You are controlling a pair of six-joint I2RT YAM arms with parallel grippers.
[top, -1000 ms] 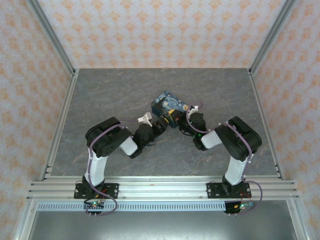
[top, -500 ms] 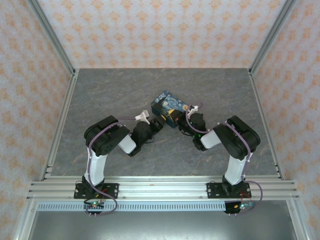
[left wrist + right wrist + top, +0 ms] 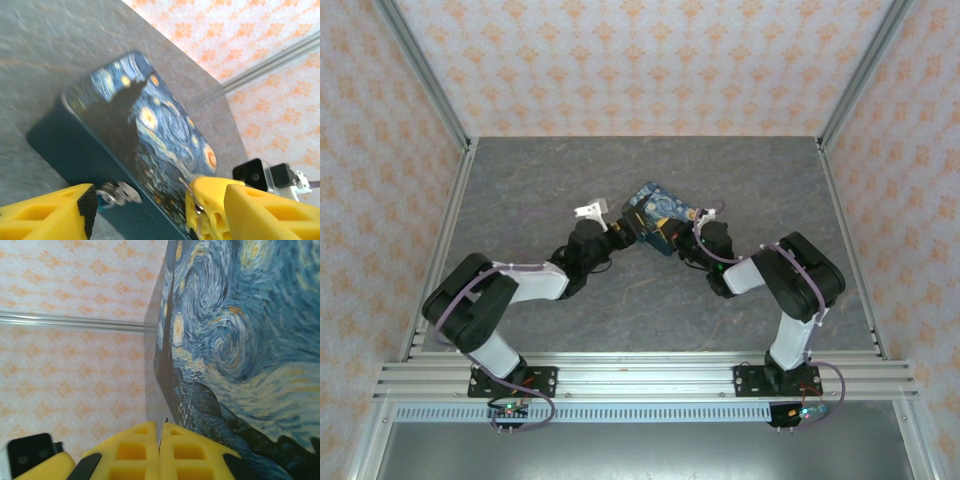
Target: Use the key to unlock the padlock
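— Where is the padlock (image 3: 655,208) sitting?

— It's at the latch on the side of the printed box, and both arms are meeting at the box. The left gripper (image 3: 630,229) is nosing in at the box's near-left edge. The right gripper (image 3: 676,241) is reaching in over the box.

— Is either one holding anything?

— The left jaws are standing well apart, facing the box's narrow side and gripping nothing. The right jaws are squeezing flat together just beside the box's printed lid. The thin key is caught between them.

— And the key?

— I'm seeing a small silver key (image 3: 119,194) poking out of the right gripper's fingers. It's still away from the padlock.

— So how far along are we?

— I'm judging the key is still outside the lock, so the inserting is yet to come. I'm not seeing a shackle springing free, so the inserting, turning and opening are looking like what's left.

— Which camera is helping most?

— The left wrist camera is giving me the key and the open jaws plainly, while from overhead that spot is too small to read. Overhead is showing how the two arms are flanking the box. The right wrist camera is showing the swirls close up, with the closed fingers meeting.
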